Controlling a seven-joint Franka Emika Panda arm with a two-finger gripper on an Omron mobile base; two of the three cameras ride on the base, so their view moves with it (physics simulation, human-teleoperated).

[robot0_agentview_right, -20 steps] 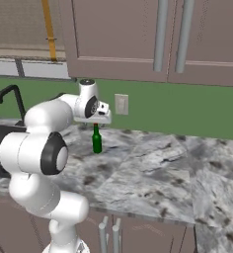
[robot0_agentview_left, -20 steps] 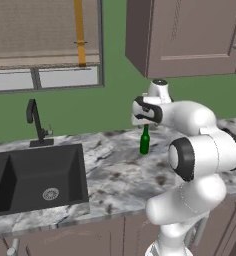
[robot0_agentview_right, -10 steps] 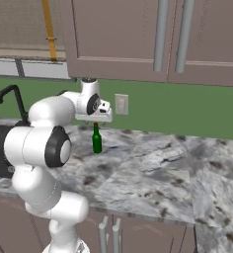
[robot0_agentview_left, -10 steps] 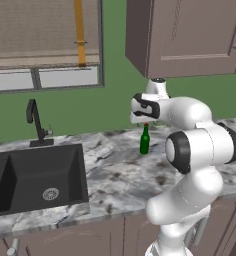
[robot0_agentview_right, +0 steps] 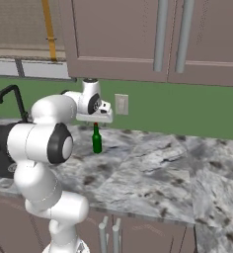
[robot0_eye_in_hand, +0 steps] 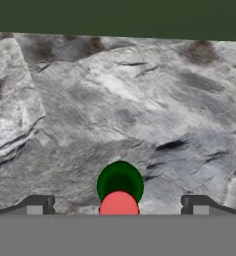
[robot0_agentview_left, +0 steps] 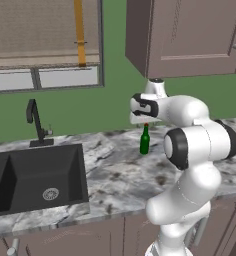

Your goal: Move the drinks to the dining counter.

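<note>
Bottle of slim dark-green glass with a red cap (robot0_agentview_left: 144, 141) is standing upright at frame centre on the veined grey marble counter (robot0_agentview_left: 115, 175), long axis vertical, directly beneath the gripper (robot0_agentview_left: 146, 120), whose fingers (robot0_eye_in_hand: 40, 204) are spreading fully wide, gripping nothing, straddling the cap.

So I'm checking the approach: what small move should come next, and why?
Probably lower straight down. The gripper hangs above the upright bottle on the counter, jaws open wide, and in the hand view the red cap sits between the fingertips. Descending would bring the neck between the jaws before closing.
</note>
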